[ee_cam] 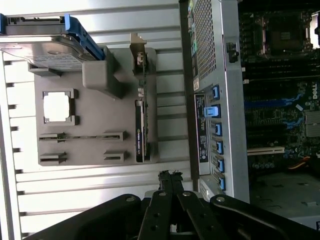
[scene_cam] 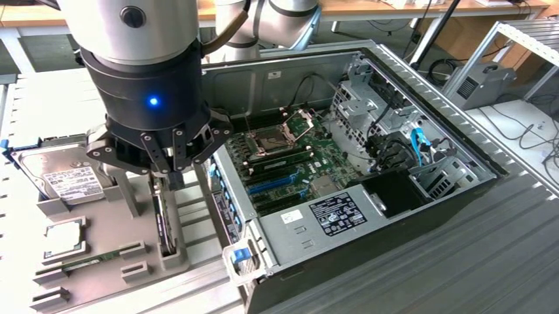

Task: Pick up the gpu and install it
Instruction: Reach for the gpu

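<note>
Exterior view has my claw [scene_cam: 172, 178] hanging low over the grey holder [scene_cam: 114, 226], on the exterior view's left of the open case [scene_cam: 476, 154]. My fingers are pressed together with nothing between them. The gpu [scene_cam: 163, 222] stands on edge in a slot of the holder, just below my tips; from this side I cannot tell whether I touch it.

From the wrist view, my claw [ee_cam: 170, 176] is apart from the gpu [ee_cam: 140, 131], with the holder's [ee_cam: 95, 115] edge and a strip of ribbed table [ee_cam: 100, 180] between us. The card shows its black face and a green edge. Its metal bracket [ee_cam: 136, 50] is at the end far from my tips.

A hard drive [scene_cam: 65, 176] in a blue-trimmed carrier leans at one end of the holder, and a cpu [scene_cam: 63, 239] lies flat in a square recess near it. The case lies on its side beside the holder, and its board [scene_cam: 292, 157] with blue slots [scene_cam: 266, 185] is in plain sight
</note>
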